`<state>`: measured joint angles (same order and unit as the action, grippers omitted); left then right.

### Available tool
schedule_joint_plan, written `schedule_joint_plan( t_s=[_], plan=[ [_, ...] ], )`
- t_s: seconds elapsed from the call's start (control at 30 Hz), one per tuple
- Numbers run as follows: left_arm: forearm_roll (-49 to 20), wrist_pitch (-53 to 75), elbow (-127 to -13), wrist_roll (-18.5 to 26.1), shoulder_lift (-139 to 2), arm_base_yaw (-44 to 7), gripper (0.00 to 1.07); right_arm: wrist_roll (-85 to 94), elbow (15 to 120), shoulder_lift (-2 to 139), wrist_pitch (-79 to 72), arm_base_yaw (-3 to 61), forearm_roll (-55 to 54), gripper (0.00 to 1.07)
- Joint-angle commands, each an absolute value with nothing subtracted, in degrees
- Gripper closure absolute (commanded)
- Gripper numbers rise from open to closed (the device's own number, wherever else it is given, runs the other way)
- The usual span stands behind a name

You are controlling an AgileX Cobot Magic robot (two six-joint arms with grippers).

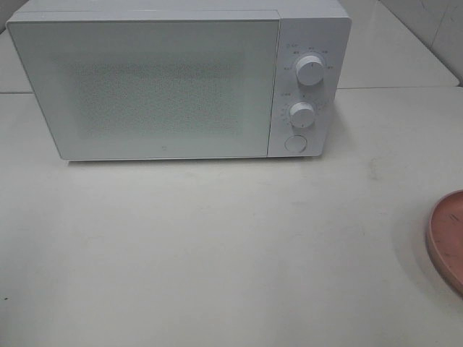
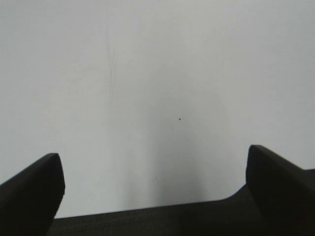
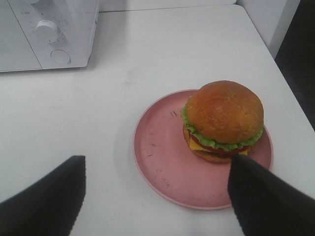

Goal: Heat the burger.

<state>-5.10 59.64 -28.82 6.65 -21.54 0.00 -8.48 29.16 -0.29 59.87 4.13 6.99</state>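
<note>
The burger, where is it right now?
The burger sits on the pink plate at the table's right edge, right of the closed microwave, seen by the right wrist camera.

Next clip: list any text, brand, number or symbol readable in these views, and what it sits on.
Nothing can be read as text.
Small marks ring the upper knob and lower knob on the microwave panel: too small and blurred.
A tiny mark low on the microwave door: unreadable.
Burger, pink plate: no print visible.
</note>
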Motion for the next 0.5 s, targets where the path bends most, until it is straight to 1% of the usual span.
schedule_joint_plan(
  t_s=[0.03, 0.07, 0.1, 0.13, 0.3, 0.4, 0.43, 0.47, 0.5],
  plan=[
    [-7.1, 59.6, -28.7, 6.8, -17.1, 0.1, 0.12, -7.8, 29.2, -1.8, 59.6, 3.8, 6.8, 0.31],
    [-9.0, 59.5, -28.7, 6.5, -14.4, 0.1, 0.12, -7.8, 29.2, -1.8, 59.6, 3.8, 6.8, 0.31],
    [-9.0, 59.5, -28.7, 6.5, -14.4, 0.1, 0.12, -7.8, 29.2, -1.8, 59.6, 3.8, 6.8, 0.31],
    [-11.2, 59.2, -28.7, 6.2, -12.0, 0.1, 0.12, -7.8, 29.2, -1.8, 59.6, 3.8, 6.8, 0.31],
    [-12.3, 59.0, -28.7, 6.2, -6.6, 0.2, 0.12, -7.8, 29.2, -1.8, 59.6, 3.8, 6.8, 0.31],
    [-12.3, 59.0, -28.7, 6.2, -2.6, 1.5, 0.12, -7.8, 29.2, -1.8, 59.6, 3.8, 6.8, 0.31],
    [-12.3, 59.0, -28.7, 6.2, -0.3, 3.2, 0.12, -7.8, 29.2, -1.8, 59.6, 3.8, 6.8, 0.31],
    [-12.3, 59.0, -28.7, 6.2, -0.3, 3.2, 0.12, -7.8, 29.2, -1.8, 59.6, 3.8, 6.8, 0.31],
    [-12.3, 59.0, -28.7, 6.2, 1.8, 4.9, 0.12, -7.8, 29.2, -1.8, 59.6, 3.8, 6.8, 0.31]
  ],
)
